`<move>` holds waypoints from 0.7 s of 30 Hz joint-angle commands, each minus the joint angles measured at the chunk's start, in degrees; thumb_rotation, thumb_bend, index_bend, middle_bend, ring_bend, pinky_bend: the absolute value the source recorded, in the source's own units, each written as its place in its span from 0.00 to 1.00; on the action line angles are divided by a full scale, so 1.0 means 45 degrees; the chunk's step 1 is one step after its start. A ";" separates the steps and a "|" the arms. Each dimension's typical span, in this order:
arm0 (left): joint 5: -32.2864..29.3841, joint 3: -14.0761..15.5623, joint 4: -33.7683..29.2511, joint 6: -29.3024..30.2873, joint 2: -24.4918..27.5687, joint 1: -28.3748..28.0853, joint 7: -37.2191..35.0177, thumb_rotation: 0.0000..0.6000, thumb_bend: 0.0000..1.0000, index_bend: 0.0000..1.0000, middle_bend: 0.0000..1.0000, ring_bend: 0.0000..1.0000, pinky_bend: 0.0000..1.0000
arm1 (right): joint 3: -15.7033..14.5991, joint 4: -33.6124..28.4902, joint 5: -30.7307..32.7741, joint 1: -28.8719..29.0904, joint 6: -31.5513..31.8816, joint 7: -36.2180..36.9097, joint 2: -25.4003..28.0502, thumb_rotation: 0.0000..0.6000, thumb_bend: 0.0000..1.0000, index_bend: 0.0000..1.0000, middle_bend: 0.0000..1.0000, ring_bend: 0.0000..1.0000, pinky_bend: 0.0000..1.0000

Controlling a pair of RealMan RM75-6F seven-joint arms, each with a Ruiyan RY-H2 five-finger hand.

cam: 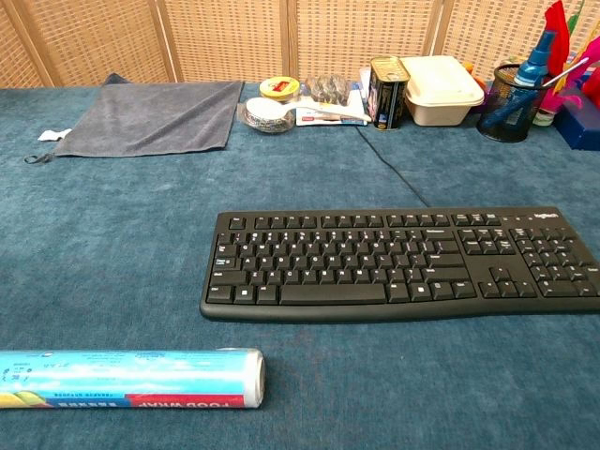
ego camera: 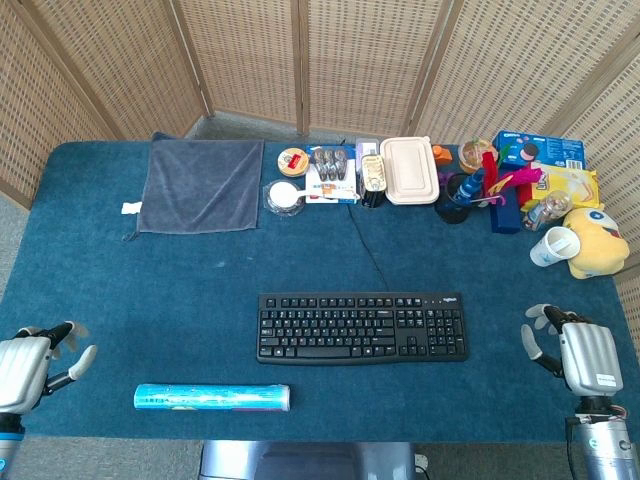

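The roll of food wrap (ego camera: pixel 212 397) lies flat on the blue counter (ego camera: pixel 150 290) near its front edge, its long axis running left to right, parallel to that edge. In the chest view the roll's (cam: pixel 127 378) right end shows a round open face, while the left end runs out of the picture. It sits just in front of and to the left of the black keyboard (ego camera: pixel 363 326), apart from it, and the keyboard's long axis lies the same way.

The left hand (ego camera: pixel 35 362) hovers at the front left corner of the counter, back plate up, fingers spread and pointing inward, holding nothing. It is the hand nearest the roll, with bare cloth between them. The right hand (ego camera: pixel 575 350) hangs at the front right corner in the same pose, fingers apart and empty, beside the keyboard's right end. Whether either hand touches the counter is hard to tell from above; the chest view shows neither.

A wide band of bare cloth stretches between the keyboard and the back row. There a grey towel (ego camera: pixel 203 183) lies flat at the left, and a beige lidded box (ego camera: pixel 410 170), a mesh pen cup (cam: pixel 511 101) and a white cup (ego camera: pixel 552 246) crowd the right.
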 commanded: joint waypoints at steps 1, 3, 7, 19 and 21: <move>-0.0019 0.0003 0.0025 -0.0045 -0.0034 -0.0024 0.0034 0.00 0.22 0.41 0.53 0.59 0.37 | 0.0002 -0.0003 0.0011 0.0020 -0.0041 -0.0026 -0.0022 0.00 0.46 0.39 0.50 0.53 0.53; -0.0018 0.0014 0.0056 -0.0060 -0.0065 -0.0025 0.0025 0.00 0.22 0.41 0.53 0.59 0.37 | -0.0012 -0.0021 0.0039 0.0039 -0.0128 0.0033 -0.0017 0.00 0.46 0.39 0.50 0.53 0.53; 0.0069 0.0022 0.0052 0.0028 -0.0027 0.0007 -0.0019 0.00 0.22 0.41 0.53 0.59 0.37 | -0.0086 -0.0201 -0.0081 0.0117 -0.0356 0.0397 0.0132 0.00 0.46 0.39 0.50 0.53 0.53; 0.0124 -0.0311 -0.0208 -0.0054 0.0424 -0.0303 -0.0056 0.00 0.22 0.41 0.53 0.59 0.37 | -0.0135 -0.1988 -0.0016 0.1510 -0.3134 0.1455 0.2045 0.00 0.47 0.39 0.77 0.84 0.63; 0.0120 -0.0347 -0.0289 -0.0131 0.0453 -0.0380 -0.0004 0.00 0.22 0.41 0.53 0.59 0.37 | -0.0133 -0.2177 0.0321 0.1887 -0.3959 0.1469 0.2309 0.00 0.48 0.39 0.79 0.85 0.63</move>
